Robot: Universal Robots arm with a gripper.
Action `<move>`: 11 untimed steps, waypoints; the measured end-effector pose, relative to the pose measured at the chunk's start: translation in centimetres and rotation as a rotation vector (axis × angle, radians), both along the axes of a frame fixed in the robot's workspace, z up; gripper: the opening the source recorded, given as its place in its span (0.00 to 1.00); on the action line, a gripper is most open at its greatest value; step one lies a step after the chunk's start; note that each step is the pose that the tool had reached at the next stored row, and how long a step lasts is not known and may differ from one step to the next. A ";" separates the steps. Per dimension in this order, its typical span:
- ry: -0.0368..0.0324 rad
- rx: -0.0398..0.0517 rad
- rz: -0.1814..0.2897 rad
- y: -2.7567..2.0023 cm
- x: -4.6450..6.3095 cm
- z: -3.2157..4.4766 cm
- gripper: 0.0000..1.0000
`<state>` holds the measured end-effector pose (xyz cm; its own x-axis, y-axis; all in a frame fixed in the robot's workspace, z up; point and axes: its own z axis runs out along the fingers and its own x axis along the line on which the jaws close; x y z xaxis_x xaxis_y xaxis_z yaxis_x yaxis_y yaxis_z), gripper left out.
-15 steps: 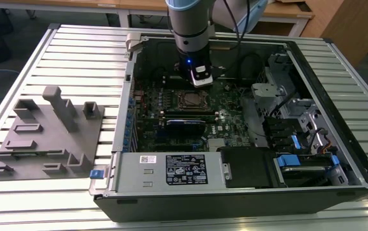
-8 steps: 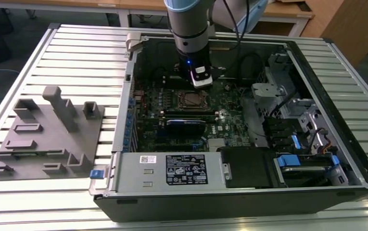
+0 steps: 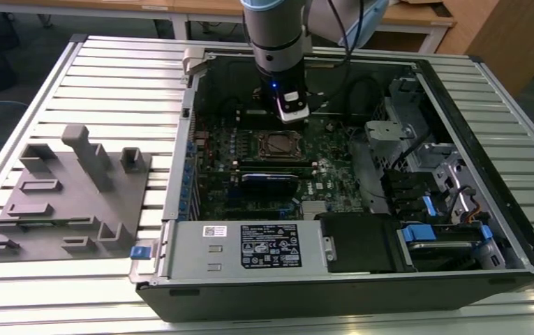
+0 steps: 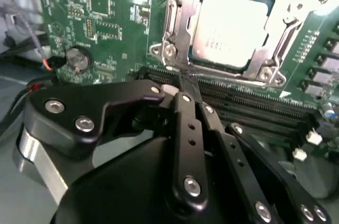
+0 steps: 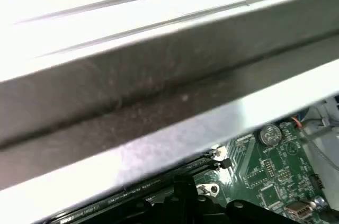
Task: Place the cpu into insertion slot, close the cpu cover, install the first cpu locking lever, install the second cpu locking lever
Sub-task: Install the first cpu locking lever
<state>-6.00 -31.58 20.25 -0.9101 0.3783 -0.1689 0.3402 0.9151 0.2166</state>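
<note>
we see the cpu (image 4: 229,29) seated in the slot (image 4: 180,28), the cover (image 4: 275,49) down around it. our claw (image 4: 185,83) is clenched on nothing, tips meeting just beside the socket's edge. the chip looks light, stiff, fragile; we'd hold its edges only.

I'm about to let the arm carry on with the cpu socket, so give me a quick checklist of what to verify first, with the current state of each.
1. cpu seated in the insertion slot: ok.
2. cpu cover closed over the chip: ok, frame lies around it.
3. Locking levers latched: cannot tell.
4. Gripper empty: ok, jaws shut with nothing between.
5. Gripper tips beside the socket edge, above the memory slots: ok.
6. Contact between tips and board: cannot tell.
</note>
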 end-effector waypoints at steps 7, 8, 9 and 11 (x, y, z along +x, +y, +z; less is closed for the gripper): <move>0.0001 -0.0022 0.000 0.00 0.0 0.72 0.10; 0.0000 -0.0026 0.000 0.00 0.0 0.72 0.10; 0.0000 -0.0029 0.000 0.00 0.0 0.72 0.10; 0.0007 -0.0172 0.000 0.00 0.0 0.73 0.10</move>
<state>-6.01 -31.58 20.98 -0.9102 0.3755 -0.1747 0.3405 0.9186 0.2006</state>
